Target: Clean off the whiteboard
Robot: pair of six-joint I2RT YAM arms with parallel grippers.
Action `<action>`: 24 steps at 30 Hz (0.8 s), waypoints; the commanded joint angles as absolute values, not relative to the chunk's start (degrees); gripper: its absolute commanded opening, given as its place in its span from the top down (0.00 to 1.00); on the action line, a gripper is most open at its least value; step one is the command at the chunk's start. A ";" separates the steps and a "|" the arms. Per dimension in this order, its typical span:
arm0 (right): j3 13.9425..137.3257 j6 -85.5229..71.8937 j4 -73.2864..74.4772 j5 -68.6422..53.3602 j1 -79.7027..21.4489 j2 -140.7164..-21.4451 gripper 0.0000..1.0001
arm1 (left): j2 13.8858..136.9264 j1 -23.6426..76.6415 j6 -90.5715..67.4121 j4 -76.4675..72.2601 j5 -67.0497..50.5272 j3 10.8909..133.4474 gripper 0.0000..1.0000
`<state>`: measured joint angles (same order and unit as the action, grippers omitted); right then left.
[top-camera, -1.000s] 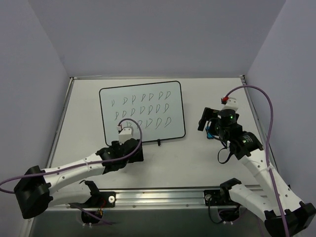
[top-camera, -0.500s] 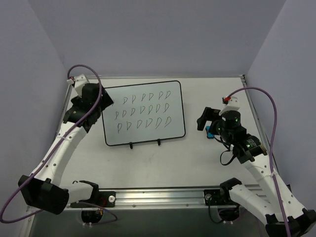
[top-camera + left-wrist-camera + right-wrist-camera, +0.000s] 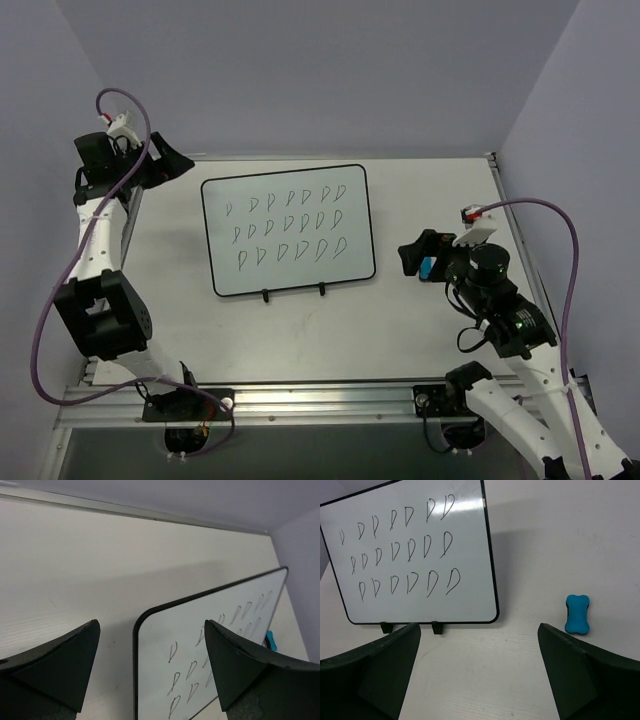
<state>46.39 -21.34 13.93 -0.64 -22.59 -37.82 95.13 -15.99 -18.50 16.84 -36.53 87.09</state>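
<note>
Whiteboard sat left of centre on the table, its two black feet at the near edge. Three rows of dark scribbles covered its face, none wiped.

Left gripper was raised over the far-left table corner, well apart from the board. Its jaws were spread wide with nothing between them.

Right gripper hung over the table to the right of the board, jaws equally wide and empty.

Small blue eraser lay on the table right of the board, near the right gripper but apart from its fingers.
</note>
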 commanded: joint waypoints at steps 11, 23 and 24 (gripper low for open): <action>47.81 -17.05 13.53 -8.09 -25.40 -36.21 0.00 | 111.26 -16.70 -18.02 -0.87 -64.58 90.62 0.06; 48.34 -16.52 13.36 -8.62 -26.01 -38.67 0.01 | 116.80 -16.87 -54.05 -52.21 -79.10 77.87 0.10; 48.43 -16.35 13.62 -8.35 -26.02 -38.93 0.01 | 117.24 -16.88 -53.97 -52.03 -78.93 77.70 0.16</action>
<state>46.39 -17.52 14.11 -8.03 -25.58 -38.20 115.81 -16.32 -45.45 -36.12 -74.89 78.22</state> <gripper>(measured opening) 0.989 0.883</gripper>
